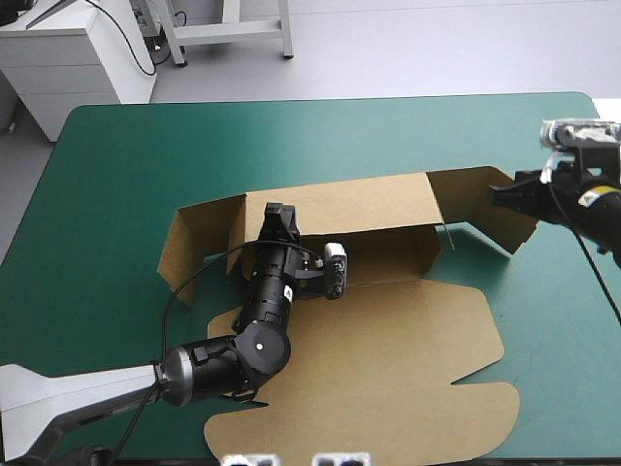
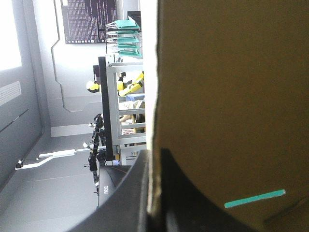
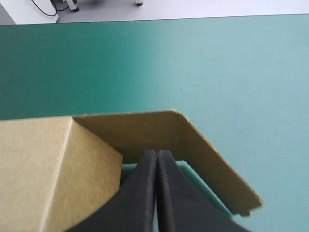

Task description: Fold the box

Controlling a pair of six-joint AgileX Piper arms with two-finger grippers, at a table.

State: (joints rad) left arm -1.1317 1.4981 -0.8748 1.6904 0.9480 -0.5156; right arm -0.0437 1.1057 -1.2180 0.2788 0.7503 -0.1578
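Observation:
The brown box (image 1: 388,330) lies mid-table, its lid flat toward the front edge and its back wall (image 1: 359,206) raised. My left gripper (image 1: 279,217) is at the left end of that wall, shut on the board. In the left wrist view the board (image 2: 231,96) runs upright between my left gripper's (image 2: 153,158) black fingers. My right gripper (image 1: 503,197) is at the right side flap (image 1: 485,189), shut on nothing. In the right wrist view my right gripper (image 3: 157,153) is in front of the flap.
The teal-green cover (image 1: 291,136) stretches bare from the box to the far edge. The lid's front flaps (image 1: 369,427) reach close to the table's front edge. A left side flap (image 1: 189,238) stands tilted beside my left gripper.

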